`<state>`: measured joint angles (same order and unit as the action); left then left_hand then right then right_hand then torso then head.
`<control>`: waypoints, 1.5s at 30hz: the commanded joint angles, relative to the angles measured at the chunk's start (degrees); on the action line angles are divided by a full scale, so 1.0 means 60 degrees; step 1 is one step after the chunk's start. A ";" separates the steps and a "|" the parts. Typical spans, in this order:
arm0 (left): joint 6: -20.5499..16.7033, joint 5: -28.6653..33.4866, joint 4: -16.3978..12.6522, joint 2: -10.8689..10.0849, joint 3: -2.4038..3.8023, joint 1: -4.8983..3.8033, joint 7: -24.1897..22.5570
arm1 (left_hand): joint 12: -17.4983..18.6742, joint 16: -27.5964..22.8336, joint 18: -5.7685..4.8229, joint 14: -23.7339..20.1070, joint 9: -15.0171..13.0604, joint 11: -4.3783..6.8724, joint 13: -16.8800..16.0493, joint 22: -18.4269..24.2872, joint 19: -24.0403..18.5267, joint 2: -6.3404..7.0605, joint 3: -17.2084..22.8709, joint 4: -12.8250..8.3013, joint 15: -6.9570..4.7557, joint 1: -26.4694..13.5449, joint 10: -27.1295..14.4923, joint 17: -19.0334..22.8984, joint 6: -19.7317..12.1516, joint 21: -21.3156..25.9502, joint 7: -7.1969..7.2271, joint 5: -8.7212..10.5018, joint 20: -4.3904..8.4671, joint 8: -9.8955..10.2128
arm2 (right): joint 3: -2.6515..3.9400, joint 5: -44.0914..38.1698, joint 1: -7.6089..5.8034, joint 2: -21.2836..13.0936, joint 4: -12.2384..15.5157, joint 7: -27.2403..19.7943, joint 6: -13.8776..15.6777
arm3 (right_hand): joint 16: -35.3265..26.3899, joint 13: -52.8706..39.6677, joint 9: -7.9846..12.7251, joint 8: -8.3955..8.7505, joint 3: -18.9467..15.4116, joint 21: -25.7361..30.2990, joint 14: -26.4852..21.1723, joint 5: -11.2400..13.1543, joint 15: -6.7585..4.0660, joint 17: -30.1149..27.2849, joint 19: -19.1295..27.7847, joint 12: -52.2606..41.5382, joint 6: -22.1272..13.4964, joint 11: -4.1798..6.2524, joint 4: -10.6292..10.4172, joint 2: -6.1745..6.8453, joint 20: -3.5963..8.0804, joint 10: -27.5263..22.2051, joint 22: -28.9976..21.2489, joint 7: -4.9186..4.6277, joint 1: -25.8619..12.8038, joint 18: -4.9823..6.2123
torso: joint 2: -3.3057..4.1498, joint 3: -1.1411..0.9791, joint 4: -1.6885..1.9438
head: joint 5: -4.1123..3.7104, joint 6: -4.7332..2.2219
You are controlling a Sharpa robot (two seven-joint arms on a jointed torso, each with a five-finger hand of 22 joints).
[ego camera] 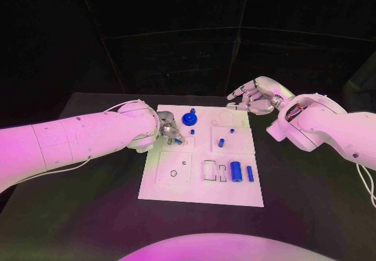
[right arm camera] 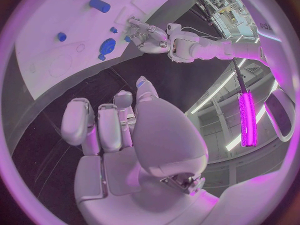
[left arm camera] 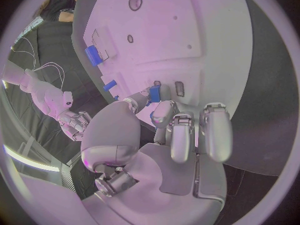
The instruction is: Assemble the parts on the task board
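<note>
Head view: right hand off task board.

No text, label, brand, number or sign can be read anywhere in these pictures, neither on the white task board nor on the robot's white arms, and a faint mark at the rim of the right wrist view is too blurred to make out.
</note>
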<state>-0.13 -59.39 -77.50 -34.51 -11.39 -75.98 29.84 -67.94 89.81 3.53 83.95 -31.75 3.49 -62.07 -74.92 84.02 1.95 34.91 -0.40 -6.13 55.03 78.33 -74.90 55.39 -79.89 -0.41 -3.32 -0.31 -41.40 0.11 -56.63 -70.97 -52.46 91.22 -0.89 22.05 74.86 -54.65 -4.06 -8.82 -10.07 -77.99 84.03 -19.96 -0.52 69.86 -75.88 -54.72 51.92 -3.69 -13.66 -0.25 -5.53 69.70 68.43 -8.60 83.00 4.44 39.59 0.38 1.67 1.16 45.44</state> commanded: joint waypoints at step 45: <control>0.1875 -0.0048 0.0774 0.0626 0.0000 -0.0221 0.0154 | -0.0111 0.0031 -0.0079 0.1008 0.0030 -0.0001 -0.0126 -0.0268 0.0084 -0.0532 -0.0050 0.0079 -0.0039 0.0080 0.0167 -0.2516 0.0213 -0.0059 0.0033 0.0106 0.0050 -0.0001 | 0.0006 0.0020 -0.0018 0.0026 0.0042 -0.0053 -0.0044 | -0.0038 0.0005 0.0013 -0.0047 -0.0076 0.0042 0.0281 -0.0084 -0.0053 -0.0007 0.0088 0.0050 -0.0057 0.0037 0.0013 -0.0031 0.0001 -0.0045 -0.0014 0.0006 -0.0026 0.0078 | -0.0004 0.0003 0.0008 | -0.0042 0.0089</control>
<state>9.33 -59.52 -72.91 -30.84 -11.35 -77.33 30.47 -68.32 89.81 3.54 83.95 -31.64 3.54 -62.78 -74.91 83.98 0.82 34.83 -0.06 -6.13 53.91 78.90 -74.91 56.04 -80.11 -0.64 -2.65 -0.35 -41.47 0.11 -56.63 -70.97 -52.35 91.35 -0.88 22.01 74.86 -54.67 -4.06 -8.81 -10.16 -77.99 84.03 -20.21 -0.52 69.86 -75.88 -54.72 51.92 -3.69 -13.57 -0.25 -5.53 69.70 68.44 -8.60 83.00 4.44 39.57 0.38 1.68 0.90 45.94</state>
